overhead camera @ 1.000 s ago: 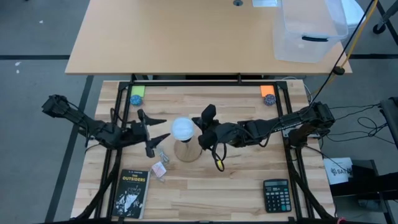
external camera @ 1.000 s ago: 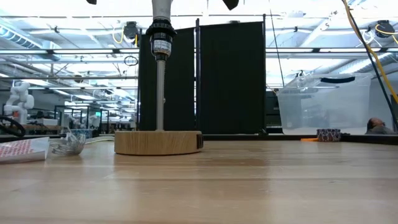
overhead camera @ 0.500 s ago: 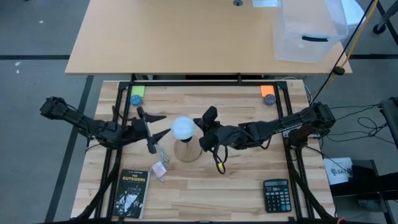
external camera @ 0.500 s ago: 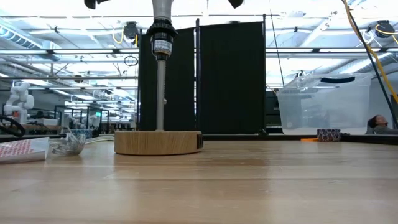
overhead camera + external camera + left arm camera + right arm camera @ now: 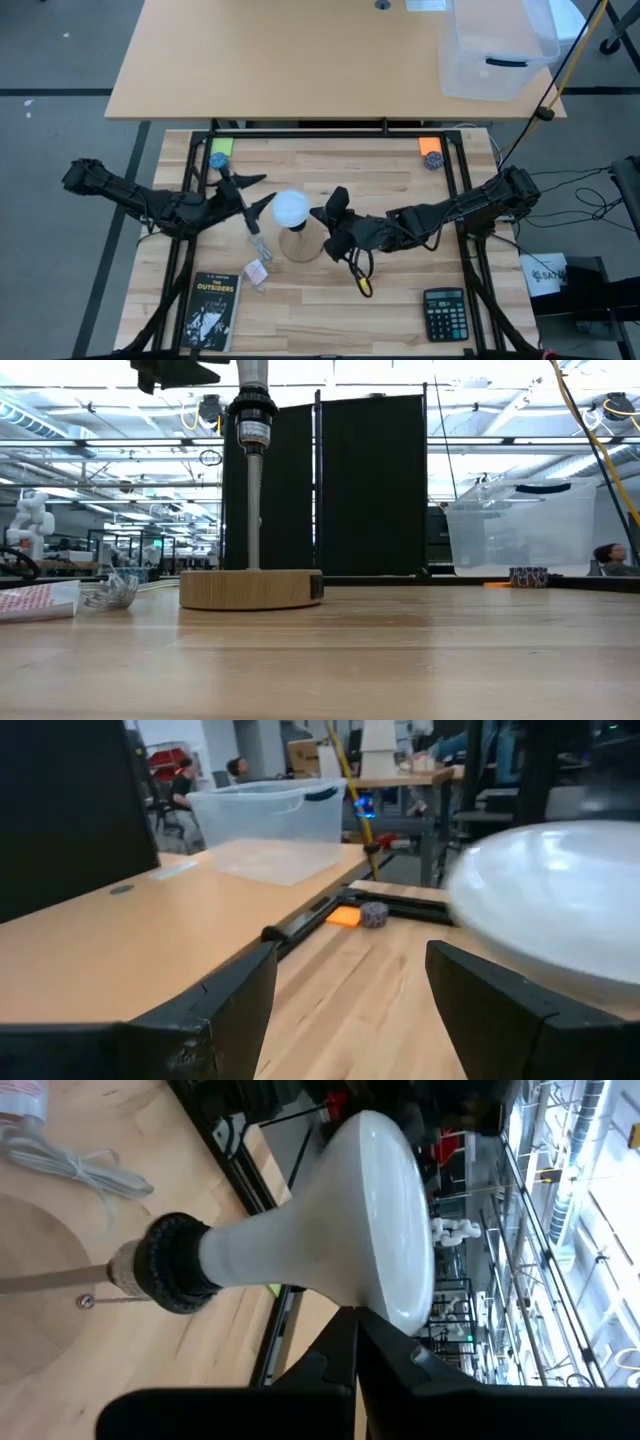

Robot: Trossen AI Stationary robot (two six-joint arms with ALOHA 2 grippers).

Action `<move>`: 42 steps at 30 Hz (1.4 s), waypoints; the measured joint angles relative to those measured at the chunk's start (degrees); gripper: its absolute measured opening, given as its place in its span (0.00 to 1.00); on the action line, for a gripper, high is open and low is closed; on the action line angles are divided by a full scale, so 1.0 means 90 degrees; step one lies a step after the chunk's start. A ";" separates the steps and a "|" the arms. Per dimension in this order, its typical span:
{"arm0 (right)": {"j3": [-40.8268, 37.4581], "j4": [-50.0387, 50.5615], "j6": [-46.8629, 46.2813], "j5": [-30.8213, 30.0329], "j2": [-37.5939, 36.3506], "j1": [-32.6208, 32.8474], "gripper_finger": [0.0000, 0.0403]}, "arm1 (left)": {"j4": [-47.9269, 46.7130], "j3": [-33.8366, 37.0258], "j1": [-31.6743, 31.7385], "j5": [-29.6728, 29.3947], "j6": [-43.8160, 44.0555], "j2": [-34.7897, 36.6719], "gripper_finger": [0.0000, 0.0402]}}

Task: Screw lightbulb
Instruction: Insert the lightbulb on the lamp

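Observation:
The white lightbulb (image 5: 291, 208) sits in the black socket (image 5: 176, 1263) on top of the thin metal pole (image 5: 253, 510) of a stand with a round wooden base (image 5: 250, 588). My left gripper (image 5: 254, 193) is open, level, just left of the globe. In the left wrist view the globe (image 5: 560, 900) lies beyond one finger (image 5: 500, 1005), not between the two. My right gripper (image 5: 322, 215) is shut, just right of the globe. Its shut fingers (image 5: 352, 1348) reach up to the globe's wide end (image 5: 385, 1230). My right gripper comes level from the table's right, and its shut fingertips (image 5: 350, 1320) lie right at the side of the globe's wide end (image 5: 395, 1295). I cannot tell whether they touch it or stand just clear.
A book (image 5: 212, 310) and a pink card (image 5: 256, 272) lie near left, with a bundled cord (image 5: 262, 245) beside the base. A calculator (image 5: 444, 313) is near right, and a yellow-tipped cable (image 5: 362, 286) hangs by the right arm. A clear bin (image 5: 497, 45) stands on the far table.
My left gripper has swung toward the table's far edge and turned, staying open beside the globe. My right gripper, still shut, has moved toward the near edge along the globe's right side.

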State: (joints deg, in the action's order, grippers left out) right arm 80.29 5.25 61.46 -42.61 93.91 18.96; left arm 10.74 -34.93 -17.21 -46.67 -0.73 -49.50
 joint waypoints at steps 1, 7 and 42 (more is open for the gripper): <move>0.0000 0.0043 -0.0051 -0.0014 0.0000 0.0015 0.00 | -0.0018 0.0001 0.0005 -0.0014 0.0000 -0.0005 0.66; 0.0000 0.0545 -0.0537 -0.0047 0.0000 0.0084 0.00 | 0.0007 0.0001 -0.0297 -0.0120 -0.0105 0.0308 0.66; 0.0000 -0.0206 0.0419 -0.0430 0.0000 -0.0447 0.00 | 0.0476 0.0001 -0.0782 0.0517 -0.0189 0.0035 0.66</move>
State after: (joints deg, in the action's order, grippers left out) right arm 80.29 3.40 65.23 -46.48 93.91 14.94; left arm 15.02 -34.92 -24.25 -42.02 -2.44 -49.19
